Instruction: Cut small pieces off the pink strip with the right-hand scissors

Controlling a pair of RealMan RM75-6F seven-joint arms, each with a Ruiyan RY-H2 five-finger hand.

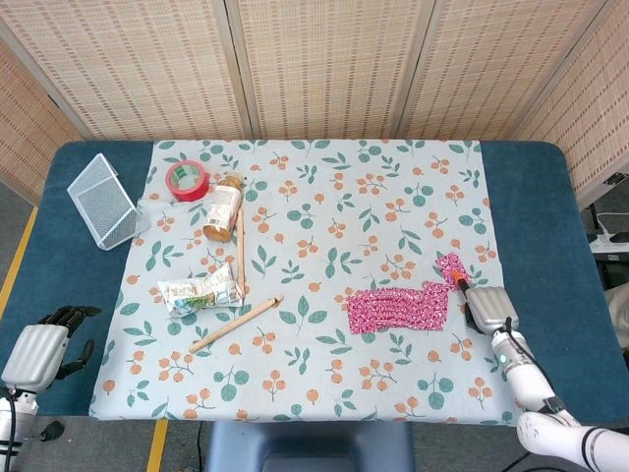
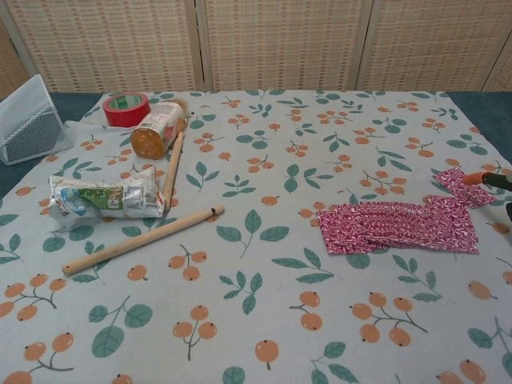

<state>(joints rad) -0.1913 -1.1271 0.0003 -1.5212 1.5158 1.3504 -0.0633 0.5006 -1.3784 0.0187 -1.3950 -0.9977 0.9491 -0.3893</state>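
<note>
The pink patterned strip [image 1: 398, 308] [image 2: 392, 228] lies on the floral cloth at the right. Its right end [image 1: 450, 265] [image 2: 454, 185] is turned up and folded back. My right hand [image 1: 487, 308] sits just right of that end and grips the scissors, of which only the orange tip [image 1: 458, 282] [image 2: 474, 178] shows, touching the raised end. Whether the blades are apart cannot be made out. The chest view catches only a dark sliver of this hand [image 2: 501, 182] at the frame edge. My left hand [image 1: 41, 350] hangs off the table's front left corner, holding nothing, fingers apart.
A white mesh basket [image 1: 103, 202] stands at the far left. A red tape roll [image 1: 187, 180], a lying bottle [image 1: 223, 207], two wooden sticks [image 1: 236, 323] [image 1: 239, 254] and a crumpled snack packet [image 1: 200, 293] lie left of centre. Blue table [image 1: 536, 226] borders the cloth.
</note>
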